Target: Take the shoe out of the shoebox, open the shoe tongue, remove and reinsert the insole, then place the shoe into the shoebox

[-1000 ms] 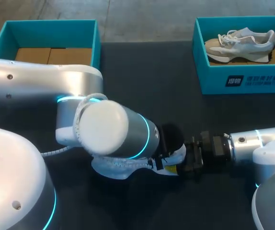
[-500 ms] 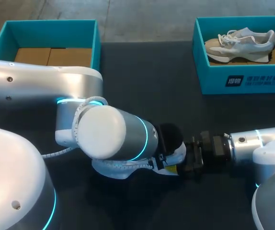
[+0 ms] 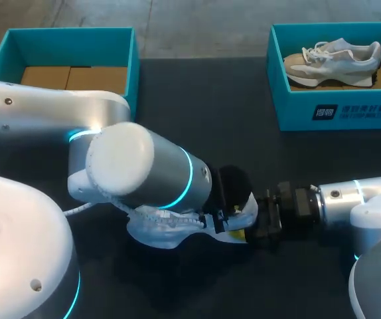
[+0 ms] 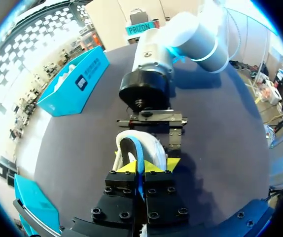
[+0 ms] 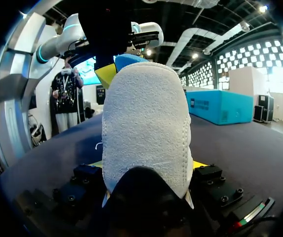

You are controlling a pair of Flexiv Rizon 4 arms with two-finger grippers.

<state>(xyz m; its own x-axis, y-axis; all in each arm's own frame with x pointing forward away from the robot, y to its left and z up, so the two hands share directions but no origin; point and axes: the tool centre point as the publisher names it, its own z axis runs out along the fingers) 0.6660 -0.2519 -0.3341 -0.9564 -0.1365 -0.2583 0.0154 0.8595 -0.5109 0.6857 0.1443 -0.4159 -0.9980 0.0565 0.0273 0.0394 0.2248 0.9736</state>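
Observation:
A white shoe point(image 3: 156, 231) lies on the dark table under my left arm. Its heel point(image 5: 146, 123) fills the space between the fingers of my right gripper point(image 3: 255, 223), which is shut on it from both sides. My left gripper point(image 4: 140, 167) stands over the shoe's opening point(image 4: 154, 148), shut on the edge of a thin blue insole point(image 4: 138, 154) that rises out of the shoe. From the right wrist, the blue insole point(image 5: 129, 59) and a yellow fingertip point(image 5: 107, 74) of my left gripper show above the heel. In the head view my left arm hides most of the shoe.
A teal shoebox point(image 3: 340, 109) at the back right holds a second white shoe point(image 3: 333, 60). Another teal box point(image 3: 132, 56) with brown cardboard inside stands at the back left, close behind my left arm.
My left gripper has closed on the insole's edge, and my left arm's wrist has swung a little to the left. The right arm and the shoe have kept still.

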